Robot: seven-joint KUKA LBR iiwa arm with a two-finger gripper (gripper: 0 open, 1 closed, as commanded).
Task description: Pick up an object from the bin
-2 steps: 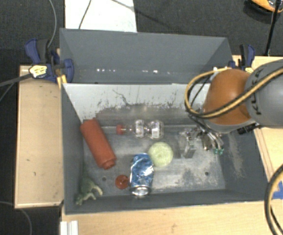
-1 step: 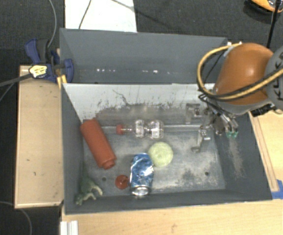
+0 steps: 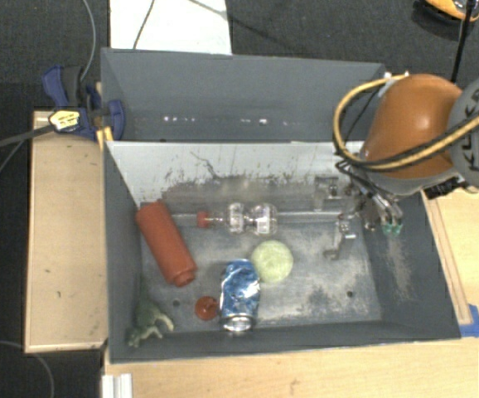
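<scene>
My gripper [image 3: 338,244] hangs low over the right half of the bin floor, below the orange wrist cover. A pale green ball [image 3: 273,261] lies on the floor to its left, apart from it. A clear plastic piece with a small red end [image 3: 250,218] lies along the back wall, level with the gripper and to its left. A crushed blue and white can [image 3: 239,297] rests in front of the ball. Nothing shows in the gripper.
A red cylinder [image 3: 166,242] lies slanted at the left wall. A small red disc [image 3: 205,308] sits beside the can, and a green toy animal [image 3: 148,323] fills the front left corner. Bare floor lies in front of and to the right of the gripper.
</scene>
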